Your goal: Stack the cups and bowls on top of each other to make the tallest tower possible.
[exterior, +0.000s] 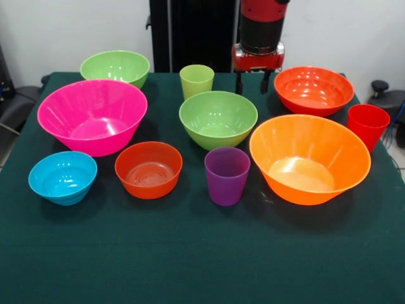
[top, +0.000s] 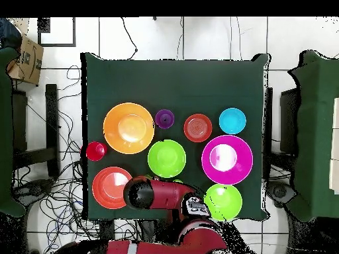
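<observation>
All bowls and cups stand apart on the green table (exterior: 202,259); nothing is stacked. From the left: blue bowl (exterior: 62,177), pink bowl (exterior: 92,115), lime green bowl (exterior: 115,66), small orange-red bowl (exterior: 149,168), lime green cup (exterior: 197,80), second lime green bowl (exterior: 218,118), purple cup (exterior: 226,175), large orange bowl (exterior: 309,157), red-orange bowl (exterior: 313,90), red cup (exterior: 367,125). My gripper (exterior: 252,82) hangs open and empty at the far edge, between the green cup and the red-orange bowl. In the overhead view the arm (top: 152,194) hides it.
The black pedestal column (exterior: 190,31) stands behind the table. Other green-covered tables flank the table and a cardboard box (top: 26,59) sits at one corner. Cables lie on the floor (top: 66,198).
</observation>
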`<action>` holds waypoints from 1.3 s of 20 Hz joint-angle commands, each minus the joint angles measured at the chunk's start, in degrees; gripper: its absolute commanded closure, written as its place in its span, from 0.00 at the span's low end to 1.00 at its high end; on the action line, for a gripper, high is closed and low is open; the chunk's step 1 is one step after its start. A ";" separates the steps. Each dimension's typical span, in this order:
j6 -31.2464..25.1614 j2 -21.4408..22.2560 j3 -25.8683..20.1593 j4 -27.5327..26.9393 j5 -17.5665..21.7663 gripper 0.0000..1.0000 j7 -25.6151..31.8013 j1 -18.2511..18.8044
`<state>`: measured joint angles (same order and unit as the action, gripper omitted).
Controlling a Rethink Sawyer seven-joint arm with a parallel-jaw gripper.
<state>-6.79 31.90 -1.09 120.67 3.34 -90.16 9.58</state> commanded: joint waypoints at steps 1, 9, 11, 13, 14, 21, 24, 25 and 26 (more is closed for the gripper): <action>2.24 0.26 -4.47 -4.86 1.91 0.00 -6.49 -0.03; 0.08 3.39 -4.87 -3.24 1.21 0.00 -6.82 0.05; -0.70 4.46 -4.91 -2.79 0.86 0.00 -7.05 -0.13; -1.81 5.34 -4.75 -2.81 0.24 0.00 -7.33 -0.47; -2.09 5.36 -4.73 -2.94 0.13 0.00 -7.32 -0.54; -5.49 6.84 -5.23 -3.91 -1.08 0.00 -7.13 -0.75; -6.44 6.87 -5.14 -4.52 -1.42 0.00 -7.18 -1.18; -6.29 6.48 -5.26 -4.70 -1.37 0.00 -7.17 -1.31; -6.22 6.31 -5.26 -4.72 -1.38 0.00 -7.28 -1.44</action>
<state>-7.62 39.06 -1.50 120.47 3.38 -90.16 9.45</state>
